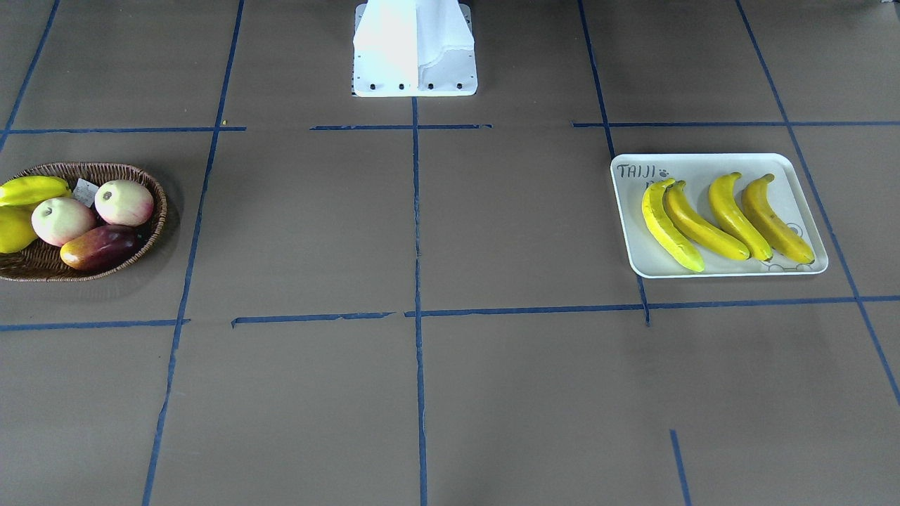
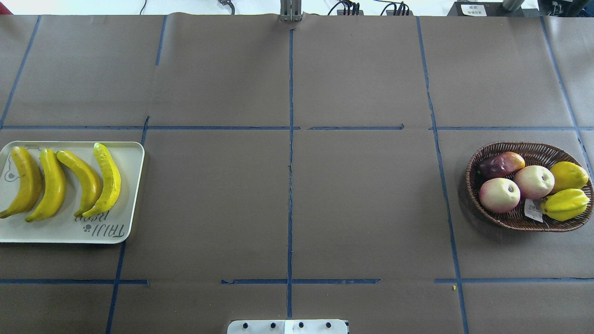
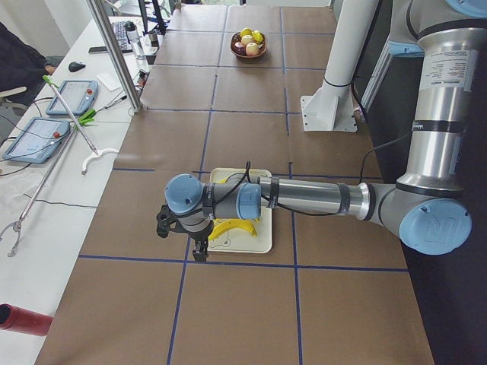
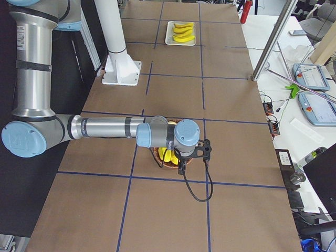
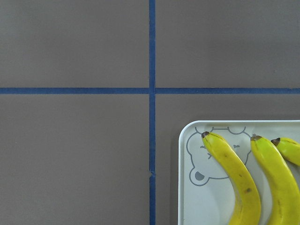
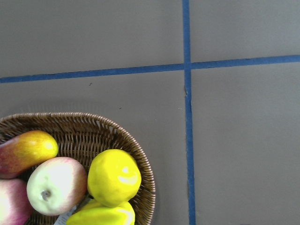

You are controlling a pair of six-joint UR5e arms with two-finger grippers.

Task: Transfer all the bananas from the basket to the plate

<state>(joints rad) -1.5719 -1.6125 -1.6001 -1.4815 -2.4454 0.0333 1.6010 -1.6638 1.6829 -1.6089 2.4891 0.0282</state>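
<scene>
All four bananas (image 2: pixel 60 183) lie on the plate (image 2: pixel 69 235), on the robot's left side of the table. They sit side by side, some touching, with their long axes running from the robot's edge toward the far edge. The basket (image 2: pixel 469 183) sits well apart on the robot's right and holds two apples (image 2: pixel 500 195), a mango (image 2: pixel 501 164), a lemon (image 2: pixel 568 175), a star fruit (image 2: pixel 565 204) and a paper tag (image 2: pixel 532 209); no banana shows in it. The left gripper (image 3: pixel 200 249) hangs by the plate's outer end, and its wrist camera catches the bear corner and three stem tips. The right gripper (image 4: pixel 181 169) hangs over the basket. Judged from this, nothing calls for a pick; the transfer looks complete. Both grippers appear only in the side views, small and dark, so I cannot tell whether their fingers are apart or together. Each arm covers part of its container there. The plate is cut off at the overhead view's edge.
</scene>
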